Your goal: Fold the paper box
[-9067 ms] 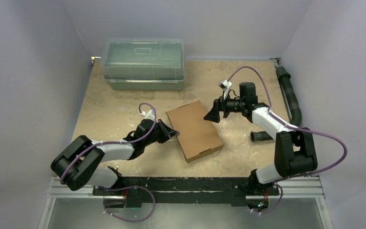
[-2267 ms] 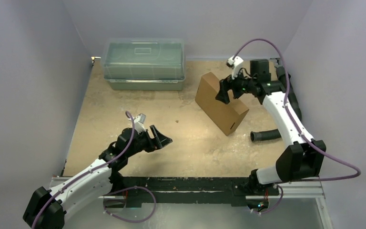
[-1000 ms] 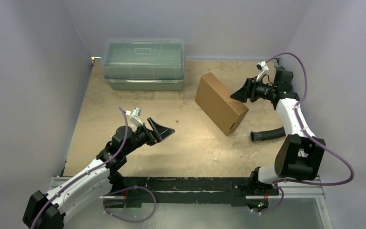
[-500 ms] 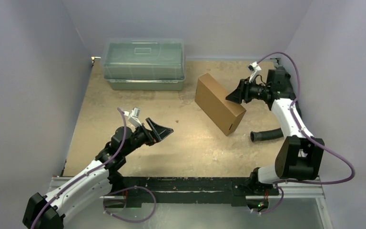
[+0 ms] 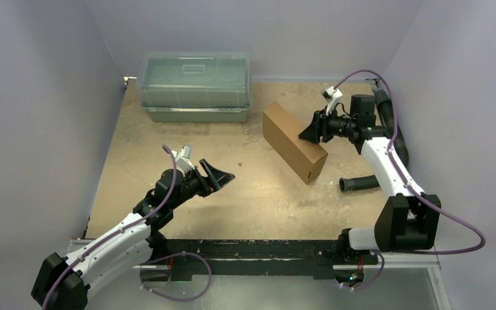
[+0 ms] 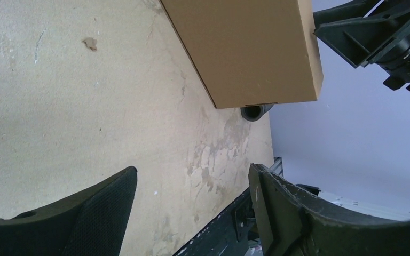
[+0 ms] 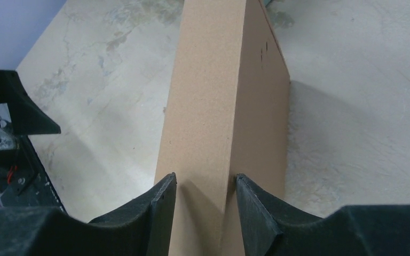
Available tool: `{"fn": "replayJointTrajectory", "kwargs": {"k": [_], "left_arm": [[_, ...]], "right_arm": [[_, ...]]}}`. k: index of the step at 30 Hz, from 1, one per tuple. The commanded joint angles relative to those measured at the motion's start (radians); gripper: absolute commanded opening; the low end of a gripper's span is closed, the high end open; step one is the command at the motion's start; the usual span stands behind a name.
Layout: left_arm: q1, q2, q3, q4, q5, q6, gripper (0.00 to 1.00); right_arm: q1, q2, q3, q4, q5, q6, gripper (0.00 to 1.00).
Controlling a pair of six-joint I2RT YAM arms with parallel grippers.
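Far right, paper box [image 5: 292,143] on edge, r. hand [image 7: 203,185] astride

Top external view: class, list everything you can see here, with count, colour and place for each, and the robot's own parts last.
paper box: one, brown, standing on edge right of centre
plastic bin: one, clear greenish, lidded, far left-centre
hose: one, black, ribbed, along the right side
table: one, tan, mottled
left gripper: one, black, open and empty, above the near-left table
right gripper: one, black, fingers astride the box's top edge
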Motion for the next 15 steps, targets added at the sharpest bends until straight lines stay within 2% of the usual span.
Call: {"fn": "replayJointTrajectory", "kwargs": {"k": [1,8,15], "left_arm": [[-0.001,-0.016,0.04,0.035,-0.013,0.016,0.75],[-0.001,-0.055,0.058,-0.023,-0.033,0.03,0.75],[-0.001,-0.083,0.155,-0.149,-0.058,0.087,0.75]], "right_arm": [[0.039,-0.048,-0.019,0.002,0.013,-0.034,0.47],[0.098,-0.078,-0.035,-0.006,0.007,-0.075,0.45],[0.149,-0.094,-0.05,-0.04,-0.077,-0.134,0.45]]}}
